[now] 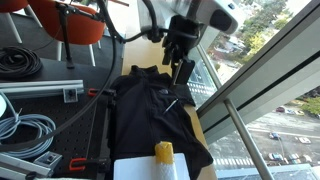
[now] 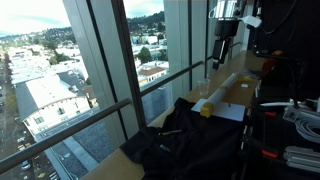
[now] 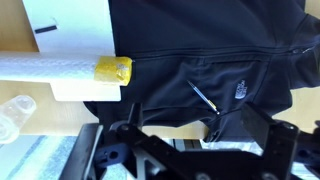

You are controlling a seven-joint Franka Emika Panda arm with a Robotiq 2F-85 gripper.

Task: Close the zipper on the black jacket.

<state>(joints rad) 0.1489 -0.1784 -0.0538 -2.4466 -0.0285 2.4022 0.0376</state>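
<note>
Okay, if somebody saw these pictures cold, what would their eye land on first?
Probably the black jacket spread on a table right beside a floor-to-ceiling window, with a city far below. Next comes the robot's hand, which hangs over the jacket with its jaws apart. In the wrist view, a white roll with a yellow end lies beside the jacket.

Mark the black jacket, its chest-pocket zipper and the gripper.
black jacket (image 3: 170, 35), wrist view, front panel.
chest-pocket zipper (image 3: 205, 97), wrist view, pale pull.
gripper (image 1: 184, 72), in an exterior view, between fingertips.
</note>
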